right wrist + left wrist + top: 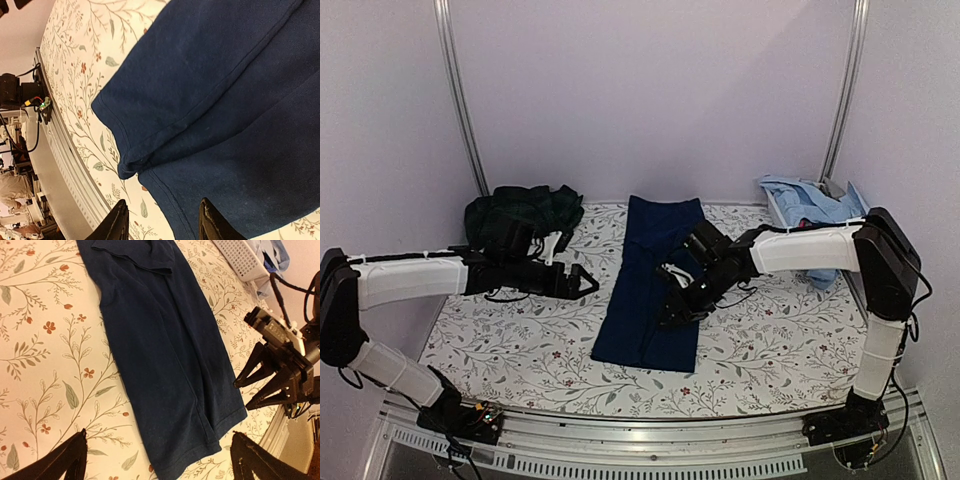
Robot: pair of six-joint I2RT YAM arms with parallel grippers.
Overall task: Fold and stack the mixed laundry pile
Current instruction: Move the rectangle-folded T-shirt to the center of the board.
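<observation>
Navy T-shirt (650, 285) lies flat; only top view shows plaid piece (523, 212); wrist views show left claw (159, 436), right claw (164, 202) released.

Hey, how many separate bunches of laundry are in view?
3: navy shirt flat in the centre, dark green plaid heap far left, light blue shirts far right; more may hide underneath.

The navy blue T-shirt (655, 280) is plain and dark against the white sheet (520, 340), which is printed with grey-green leafy vines and small red flowers. The dark green plaid piece (525, 212) looks almost black. The light blue shirts (810, 205) are pale.
</observation>
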